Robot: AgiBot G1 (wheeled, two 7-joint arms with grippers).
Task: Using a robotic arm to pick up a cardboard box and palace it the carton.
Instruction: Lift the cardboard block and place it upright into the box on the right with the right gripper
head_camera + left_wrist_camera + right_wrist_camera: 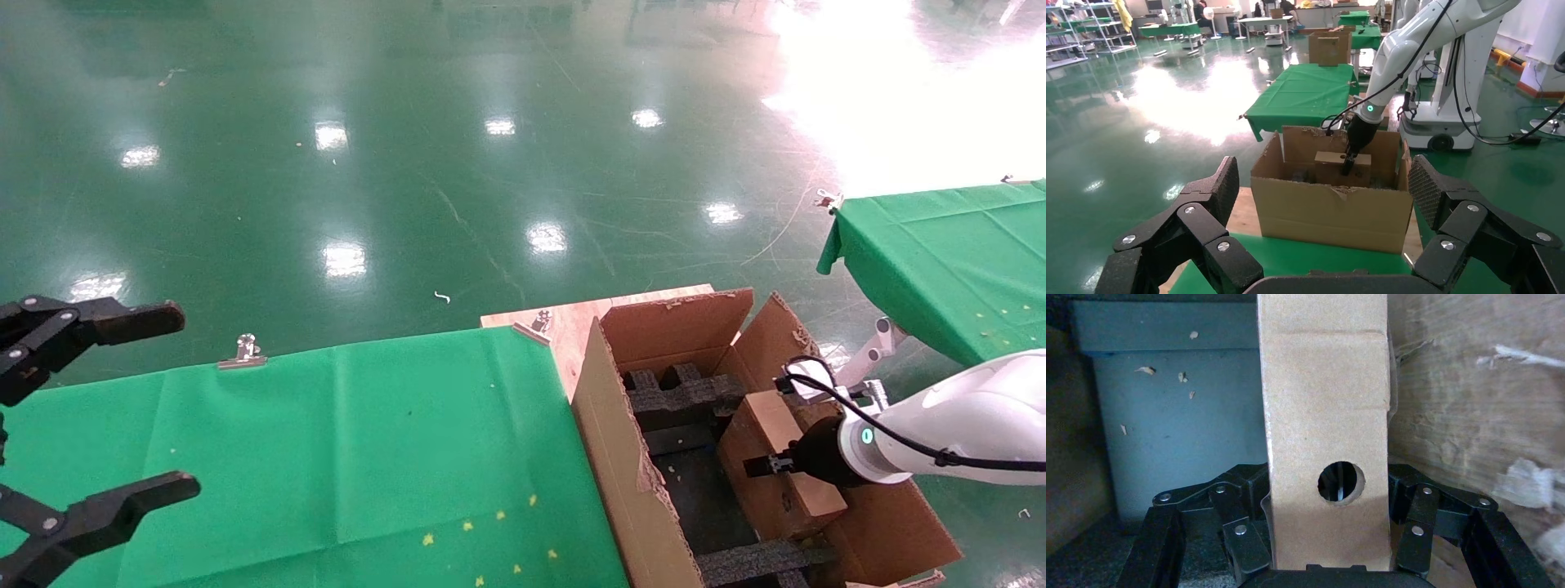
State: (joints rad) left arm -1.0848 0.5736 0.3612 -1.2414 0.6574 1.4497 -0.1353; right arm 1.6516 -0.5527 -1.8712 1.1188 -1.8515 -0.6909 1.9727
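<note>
The small flat cardboard box (776, 482) stands on edge inside the large carton (609, 441), by its right wall. The white robotic arm (972, 425) reaches in from the right. My right gripper (772, 467) is shut on the cardboard box. In the right wrist view its fingers (1245, 539) clamp both broad faces, and the narrow side with the round hole (1324, 416) faces the camera. The left wrist view shows the carton (1327, 211), the box (1330, 171) and the right gripper (1349, 164). My left gripper (186, 400) is open and empty at the far left.
Black foam inserts (678, 392) line the carton's floor and far end. The carton stands beside a green-cloth table (327, 457) on a wooden board (572, 322). A metal clip (243, 353) sits at the table's far edge. Another green table (948, 261) stands at the right.
</note>
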